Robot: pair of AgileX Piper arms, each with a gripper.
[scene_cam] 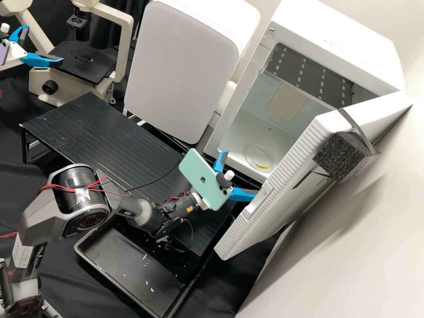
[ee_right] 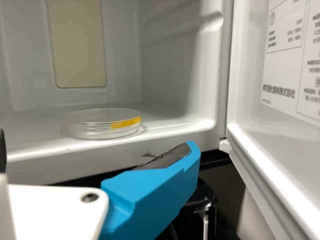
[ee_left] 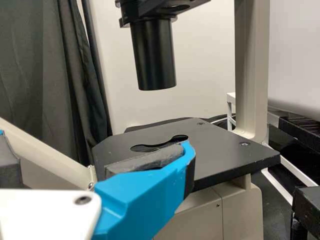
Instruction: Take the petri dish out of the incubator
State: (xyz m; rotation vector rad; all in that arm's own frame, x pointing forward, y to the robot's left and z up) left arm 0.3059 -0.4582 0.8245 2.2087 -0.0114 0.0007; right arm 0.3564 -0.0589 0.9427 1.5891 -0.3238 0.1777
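Clear and colourless, the petri dish (ee_right: 100,132) is round and shallow, with a flat top, see-through sides and a strip of yellow tape (ee_right: 126,122) along part of its side wall. It lies flat on the pale floor inside the white incubator (scene_cam: 335,39), near the front edge. The incubator's door (scene_cam: 285,170) stands open, a black foam block (scene_cam: 338,154) on its outer face. Just outside the opening is the right gripper (scene_cam: 240,174), its blue fingers spread apart with nothing between them; a mint-green phone (scene_cam: 201,176) is mounted behind them. Farther out lie a low black table (scene_cam: 101,132) and a black tray (scene_cam: 128,260). Beside a cream microscope (scene_cam: 39,84), the left gripper (scene_cam: 43,44) has its blue fingers apart and empty.
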